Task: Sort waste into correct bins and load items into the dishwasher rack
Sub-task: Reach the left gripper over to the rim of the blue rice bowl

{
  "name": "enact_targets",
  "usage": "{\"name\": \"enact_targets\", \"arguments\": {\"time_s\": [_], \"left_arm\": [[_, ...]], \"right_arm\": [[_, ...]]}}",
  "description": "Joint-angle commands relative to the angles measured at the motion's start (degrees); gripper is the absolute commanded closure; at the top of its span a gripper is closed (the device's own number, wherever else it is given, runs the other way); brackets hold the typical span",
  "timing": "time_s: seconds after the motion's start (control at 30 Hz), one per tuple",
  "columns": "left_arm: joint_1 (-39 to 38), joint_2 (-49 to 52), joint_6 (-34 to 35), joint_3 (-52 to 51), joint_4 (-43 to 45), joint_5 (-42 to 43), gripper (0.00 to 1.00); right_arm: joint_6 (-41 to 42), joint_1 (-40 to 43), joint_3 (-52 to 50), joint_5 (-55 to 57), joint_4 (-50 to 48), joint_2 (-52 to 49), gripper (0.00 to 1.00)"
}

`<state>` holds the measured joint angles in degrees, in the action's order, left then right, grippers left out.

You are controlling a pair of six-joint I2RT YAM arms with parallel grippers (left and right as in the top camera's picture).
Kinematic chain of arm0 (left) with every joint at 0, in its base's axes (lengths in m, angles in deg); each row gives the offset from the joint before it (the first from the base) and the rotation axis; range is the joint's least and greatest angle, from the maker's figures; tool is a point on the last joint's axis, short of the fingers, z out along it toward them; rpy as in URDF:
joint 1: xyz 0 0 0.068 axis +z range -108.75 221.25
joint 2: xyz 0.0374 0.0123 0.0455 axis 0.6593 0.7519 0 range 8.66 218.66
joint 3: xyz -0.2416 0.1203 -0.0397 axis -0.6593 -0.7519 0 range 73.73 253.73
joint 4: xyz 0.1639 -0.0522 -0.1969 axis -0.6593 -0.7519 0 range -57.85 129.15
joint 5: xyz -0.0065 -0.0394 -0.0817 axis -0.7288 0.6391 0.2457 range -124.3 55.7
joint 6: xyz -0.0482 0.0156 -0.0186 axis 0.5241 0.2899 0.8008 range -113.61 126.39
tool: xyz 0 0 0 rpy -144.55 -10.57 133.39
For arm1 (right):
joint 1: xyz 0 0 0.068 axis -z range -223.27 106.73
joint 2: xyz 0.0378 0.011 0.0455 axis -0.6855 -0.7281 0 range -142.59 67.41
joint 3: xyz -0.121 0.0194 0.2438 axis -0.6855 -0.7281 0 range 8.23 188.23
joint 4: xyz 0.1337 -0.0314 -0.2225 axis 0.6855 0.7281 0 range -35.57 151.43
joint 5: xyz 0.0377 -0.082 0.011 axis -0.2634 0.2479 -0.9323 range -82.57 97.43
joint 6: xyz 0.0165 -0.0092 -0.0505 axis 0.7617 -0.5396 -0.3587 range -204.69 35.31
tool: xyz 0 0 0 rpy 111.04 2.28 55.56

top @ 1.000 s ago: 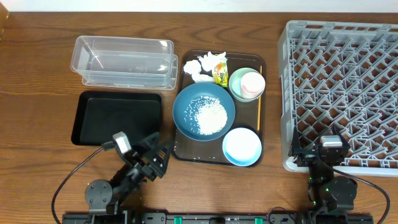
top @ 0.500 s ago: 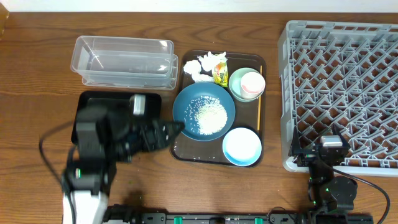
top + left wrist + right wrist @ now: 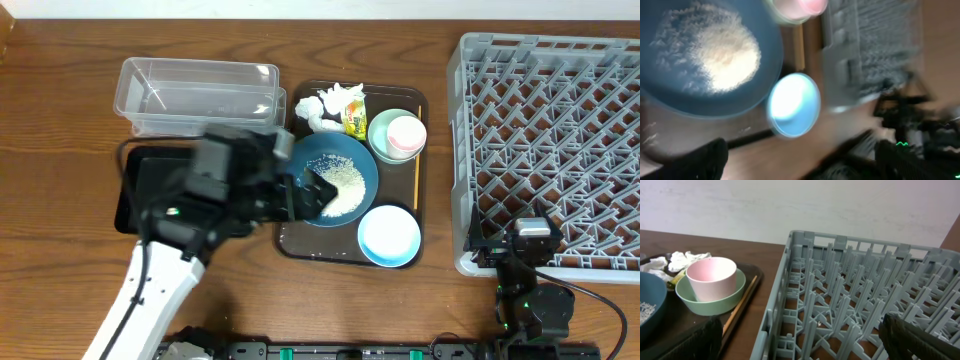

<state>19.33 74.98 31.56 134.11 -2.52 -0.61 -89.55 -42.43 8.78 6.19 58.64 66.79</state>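
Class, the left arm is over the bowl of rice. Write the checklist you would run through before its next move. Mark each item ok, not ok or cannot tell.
1. Left gripper open and holding nothing: ok.
2. Rice heaped inside the dark-blue bowl: ok.
3. Fingers lined up on the bowl's rim: cannot tell, both views of the gripper are blurred.
4. Clear tub empty: ok.
5. Black tray free: cannot tell, the arm covers most of it.
6. Right gripper open and out of the way by the dishwasher rack, which has nothing in it: ok.
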Motion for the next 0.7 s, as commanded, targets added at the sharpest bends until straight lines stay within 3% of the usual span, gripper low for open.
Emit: {"name": "enact_targets", "arguments": {"time_s": [0.0,0.1,0.53,0.67], "left_arm": [[-7.3,3.7,-2.7,7.1,-3.6,-24.3,0.05],[-11.5,7.0,-5.7,9.5,-1.4,-24.5,0.05],[-17.5,17.2,-4.3,9.5,12.4,-24.3,0.05],[-19.9,22.3,-5.0,9.5,14.2,-30.1,0.05]], "right_arm": [[-0.4,0.5,-0.2,0.4,0.1,0.2,0.01],[-0.4,0.5,-0.2,0.4,0.1,0.2,0.01],[-0.4,0.5,-0.2,0.4,0.1,0.2,0.01],[-0.4,0.5,-0.2,0.4,0.1,0.2,0.01]]}}
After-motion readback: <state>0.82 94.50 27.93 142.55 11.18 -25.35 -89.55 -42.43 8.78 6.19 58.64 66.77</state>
